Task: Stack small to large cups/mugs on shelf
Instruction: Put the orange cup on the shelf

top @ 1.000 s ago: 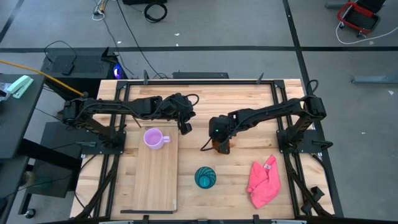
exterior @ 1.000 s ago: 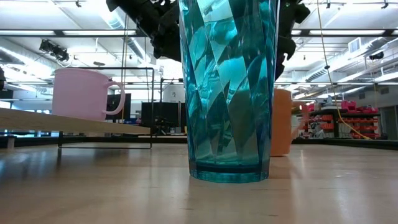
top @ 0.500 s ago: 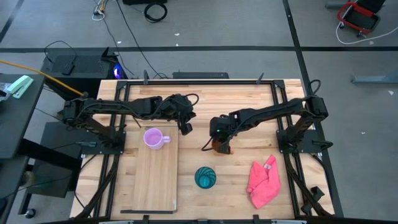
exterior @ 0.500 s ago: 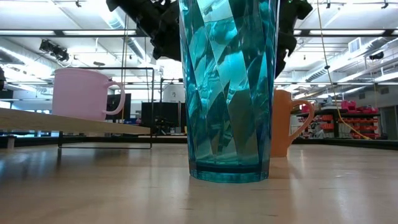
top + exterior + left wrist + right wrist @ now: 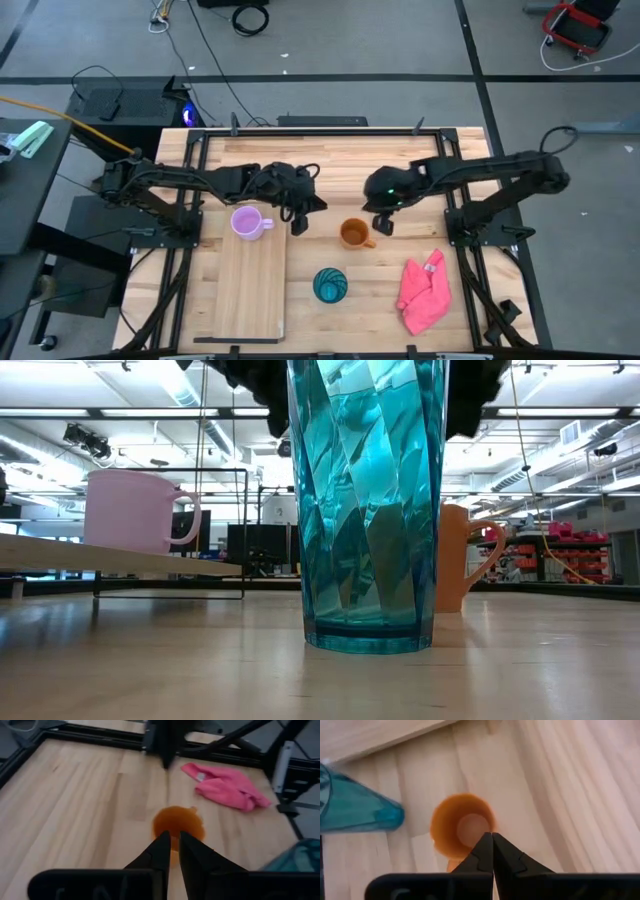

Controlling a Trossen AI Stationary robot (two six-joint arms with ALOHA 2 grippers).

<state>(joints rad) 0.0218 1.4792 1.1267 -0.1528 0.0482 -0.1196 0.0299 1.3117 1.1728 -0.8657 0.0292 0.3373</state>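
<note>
Lilac mug [image 5: 247, 222], orange mug [image 5: 353, 234], faceted teal cup [image 5: 331, 285], pink cloth [image 5: 424, 291].

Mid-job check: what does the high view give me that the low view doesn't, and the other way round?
Only the high view shows the pink cloth, the full shelf and both arms whole: the left gripper between the lilac mug and orange mug, the right gripper beside the orange mug, neither holding anything.

Only the low view shows heights: the teal cup towers tall in front and the shelf's board sits raised above the table.

Both show all three vessels, with the lilac mug on the shelf.
</note>
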